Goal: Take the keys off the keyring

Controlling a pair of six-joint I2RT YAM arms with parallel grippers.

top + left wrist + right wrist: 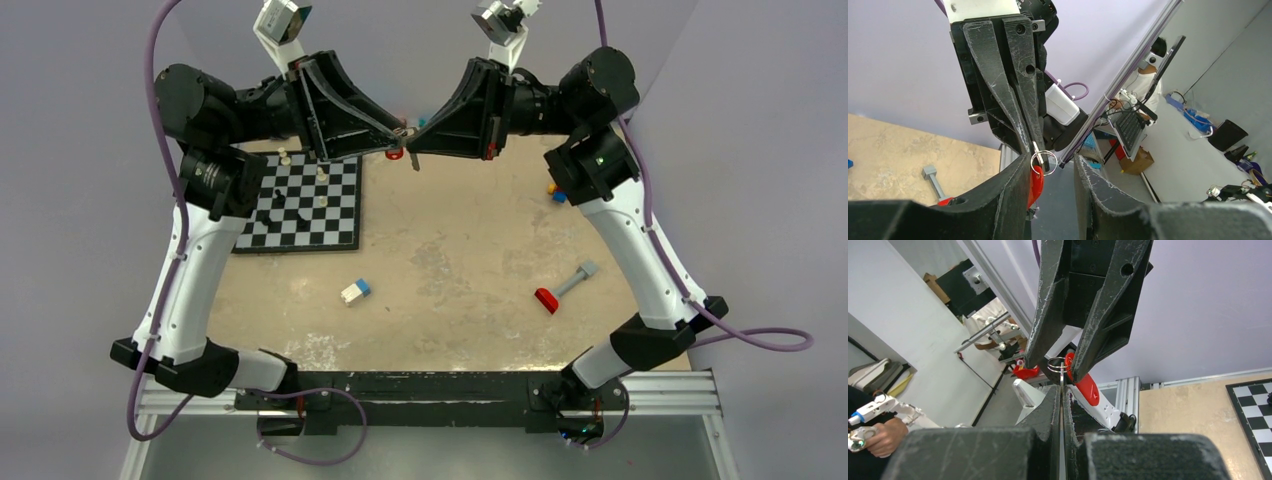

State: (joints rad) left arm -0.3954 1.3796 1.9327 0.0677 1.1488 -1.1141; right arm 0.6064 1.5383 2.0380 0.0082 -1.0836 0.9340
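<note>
Both grippers meet high above the far middle of the table. My right gripper [1062, 390] is shut on a thin metal key blade [1061, 376], whose end carries the silver keyring [1058, 364]. A red-headed key [1088, 387] hangs from the same ring. My left gripper [1052, 172] is open, its jaws on either side of the keyring [1044, 162]. The red key head [1036, 186] lies against the inner face of its left finger. In the top view the ring [403, 131] sits between the left gripper [394, 140] and the right gripper [414, 143].
A chessboard [340, 215] with a few pieces lies at the back left under the left arm. A blue and white block [355, 291] lies mid-table. A red and grey tool [565, 287] lies to the right. Small coloured blocks [553, 192] sit near the right arm.
</note>
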